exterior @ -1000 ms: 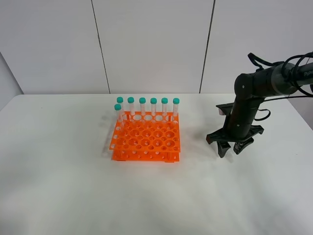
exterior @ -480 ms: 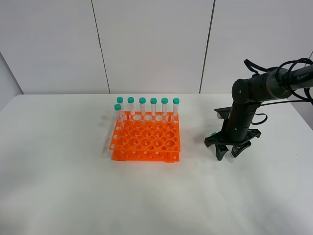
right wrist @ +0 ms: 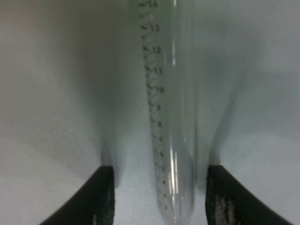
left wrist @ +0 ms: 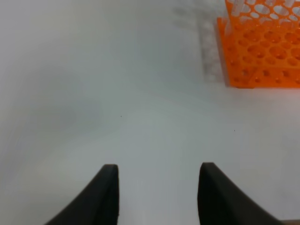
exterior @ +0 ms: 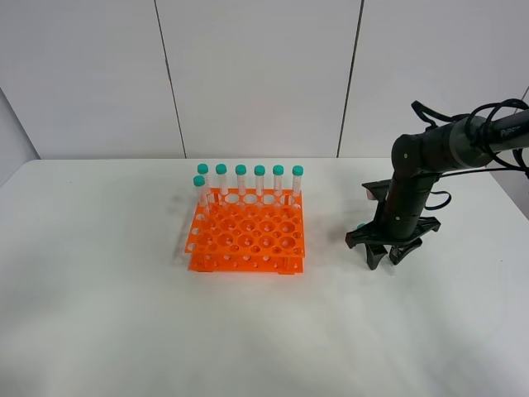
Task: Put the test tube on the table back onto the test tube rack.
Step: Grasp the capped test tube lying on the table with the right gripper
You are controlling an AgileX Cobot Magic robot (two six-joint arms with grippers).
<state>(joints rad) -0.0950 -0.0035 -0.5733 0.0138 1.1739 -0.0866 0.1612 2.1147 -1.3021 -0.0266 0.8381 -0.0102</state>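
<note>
The test tube (right wrist: 171,117) lies flat on the white table (exterior: 124,314), clear with printed scale marks. Its teal cap (exterior: 360,226) just shows beside my right gripper (exterior: 383,256) in the exterior view. The right gripper (right wrist: 159,197) is open and low over the table, one finger on each side of the tube, not closed on it. The orange test tube rack (exterior: 248,236) stands to its left, with several teal-capped tubes (exterior: 250,179) in its back row and left side. My left gripper (left wrist: 158,197) is open and empty above bare table, with the rack's corner (left wrist: 262,47) ahead of it.
The rack has many free holes across its front and middle rows. A white panelled wall (exterior: 256,74) stands behind the table. Black cables (exterior: 496,112) hang off the right arm. The left arm is out of the exterior view.
The right gripper has shifted a little left and down over the test tube, bringing the teal cap into sight beside it. In the last half second it has barely moved.
</note>
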